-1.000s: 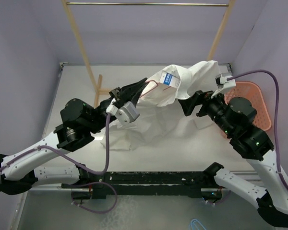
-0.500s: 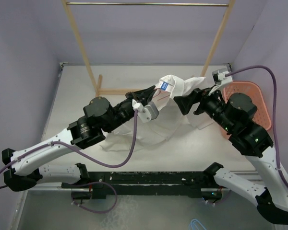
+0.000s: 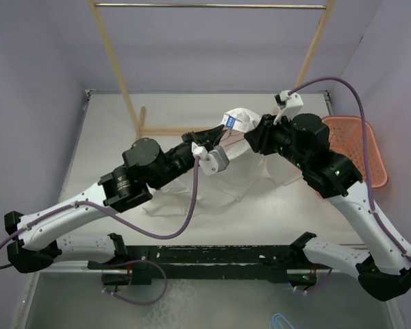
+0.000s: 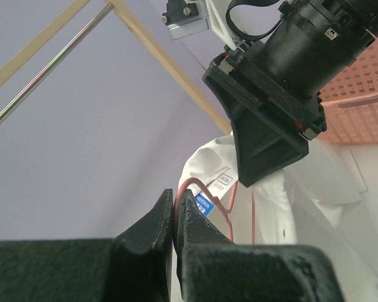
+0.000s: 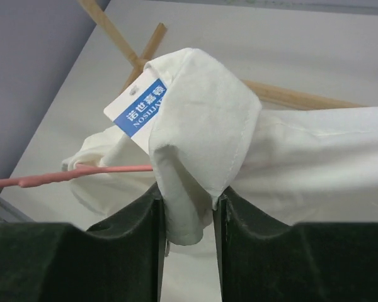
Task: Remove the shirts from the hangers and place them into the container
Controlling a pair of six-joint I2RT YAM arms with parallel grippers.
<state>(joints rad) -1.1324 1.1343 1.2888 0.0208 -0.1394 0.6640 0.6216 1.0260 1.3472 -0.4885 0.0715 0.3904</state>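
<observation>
The white shirt [image 3: 243, 171] lies bunched on the table, its collar with the blue label [image 3: 234, 122] lifted. My left gripper [image 3: 218, 130] is shut on the hook of the pink wire hanger [image 4: 191, 181], which still runs into the neck of the shirt [image 4: 271, 201]. In the right wrist view a fold of collar [image 5: 195, 126] hangs between my right gripper's [image 5: 188, 192] jaws and touches both fingers, with the hanger [image 5: 82, 175] just to its left. The two grippers nearly meet above the shirt. The salmon container [image 3: 363, 147] stands at the right.
The wooden rack [image 3: 116, 75] with its metal rail [image 3: 212, 6] stands behind the shirt, its foot beam [image 5: 290, 97] close beyond the collar. Purple walls close in the left, right and back. The right arm's body [image 4: 271, 119] fills the upper right of the left wrist view.
The right arm has swung left to the collar and its jaws have narrowed around the fold. The left arm, holding the hanger, moved right earlier and has since stayed nearly still.
</observation>
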